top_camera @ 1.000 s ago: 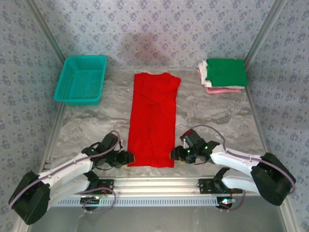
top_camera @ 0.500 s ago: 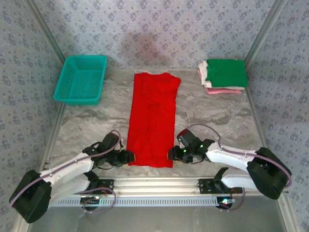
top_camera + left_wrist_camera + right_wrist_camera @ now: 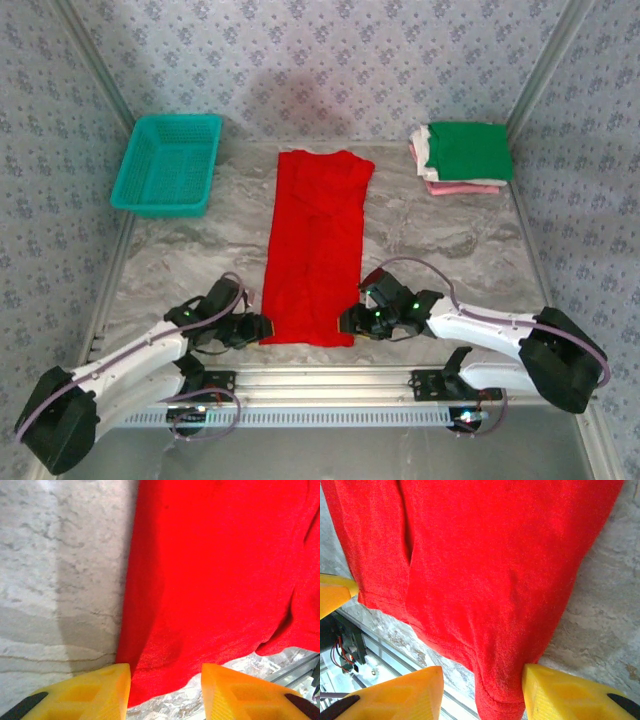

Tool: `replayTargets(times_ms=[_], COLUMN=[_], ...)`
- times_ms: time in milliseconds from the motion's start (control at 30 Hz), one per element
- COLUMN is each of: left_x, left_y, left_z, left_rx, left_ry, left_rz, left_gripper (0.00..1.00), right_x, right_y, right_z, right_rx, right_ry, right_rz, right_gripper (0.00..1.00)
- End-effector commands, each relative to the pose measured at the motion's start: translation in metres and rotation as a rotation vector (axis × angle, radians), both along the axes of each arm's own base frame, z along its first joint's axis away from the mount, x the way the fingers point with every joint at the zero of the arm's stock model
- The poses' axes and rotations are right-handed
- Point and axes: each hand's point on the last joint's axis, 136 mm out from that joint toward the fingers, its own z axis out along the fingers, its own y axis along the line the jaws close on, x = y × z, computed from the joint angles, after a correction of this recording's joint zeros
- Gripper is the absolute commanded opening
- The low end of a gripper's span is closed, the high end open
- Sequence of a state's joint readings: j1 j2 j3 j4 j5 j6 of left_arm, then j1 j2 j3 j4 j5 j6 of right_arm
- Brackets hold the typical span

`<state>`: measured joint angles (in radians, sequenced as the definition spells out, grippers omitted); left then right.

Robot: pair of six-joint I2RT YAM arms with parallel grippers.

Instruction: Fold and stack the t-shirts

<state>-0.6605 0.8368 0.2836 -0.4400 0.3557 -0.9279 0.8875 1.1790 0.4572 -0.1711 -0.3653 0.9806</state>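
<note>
1. Left gripper sits low at the near left corner of the red shirt. In its wrist view the yellow fingers stand apart and the hem corner lies flat between them, so the jaws are released and pinch nothing.
2. The right gripper sits at the shirt's near right corner, its jaws also spread. One yellow finger touches the edge of the cloth, and the corner lies loose in the gap.
3. The red shirt lies flat as a long narrow strip with its sides folded in. It runs from the arms toward the back wall, collar end farthest away. A lengthwise crease shows in the right wrist view.
4. The table under the shirt is grey-white with marble veining, which shows on both sides of the cloth.
5. Pale blue-grey wallpaper with a small flower pattern stands behind the shirt and on both sides of it.
6. A ribbed metal rail runs just nearer than the shirt's hem, and the arm bases are mounted on it.
7. A teal mesh basket stands to the left of the shirt's far end, well apart from it.
8. To the right of the shirt's far end is a folded stack. A green shirt lies on top, with the edges of a white shirt and a pink shirt showing beneath.
9. Purplish cables loop over both arms, beside the shirt's near end.
</note>
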Motion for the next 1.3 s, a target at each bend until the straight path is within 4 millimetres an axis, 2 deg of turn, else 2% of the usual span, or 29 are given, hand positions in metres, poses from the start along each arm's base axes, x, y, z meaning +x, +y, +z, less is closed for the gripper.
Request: replayTargets(times_ms=[0,200,333,433,567,667,800,900,1067,1267], left_x=[-0.006,-0.004,0.002,0.006,0.012,0.016,0.016,0.011,0.003,-0.001], left_y=[0.014,0.016,0.004,-0.004,-0.015,-0.021,-0.023,-0.018,-0.007,-0.003], left_z=[-0.002,0.000,0.003,0.004,0.014,0.022,0.020,0.012,0.005,-0.004], left_rx=[0.064,0.110,0.081,0.051,0.012,-0.011,-0.018,0.012,0.059,0.072], left_ry=[0.049,0.082,0.083,0.074,0.033,-0.002,-0.009,0.017,0.050,0.070], left_rz=[0.041,0.033,-0.003,-0.018,-0.041,-0.048,-0.048,-0.042,-0.031,-0.016], left_gripper=[0.43,0.44,0.42,0.37,0.31,0.29,0.28,0.30,0.36,0.39], right_x=[-0.003,-0.002,-0.002,-0.001,0.003,0.005,0.003,0.002,-0.003,-0.003], right_y=[-0.003,0.001,0.003,0.005,0.012,0.016,0.017,0.014,0.003,0.006], right_z=[-0.004,-0.009,-0.011,-0.010,-0.001,0.003,-0.002,-0.007,-0.015,-0.020], right_rx=[-0.032,-0.043,-0.042,-0.034,-0.012,-0.023,-0.035,-0.053,-0.096,-0.120], right_ry=[0.025,0.028,0.029,0.024,0.003,-0.005,0.002,0.010,0.032,0.043], right_rz=[-0.010,0.004,0.009,0.011,0.011,0.022,0.024,0.010,-0.012,0.015], right_gripper=[0.48,0.47,0.47,0.46,0.35,0.35,0.35,0.44,0.49,0.56])
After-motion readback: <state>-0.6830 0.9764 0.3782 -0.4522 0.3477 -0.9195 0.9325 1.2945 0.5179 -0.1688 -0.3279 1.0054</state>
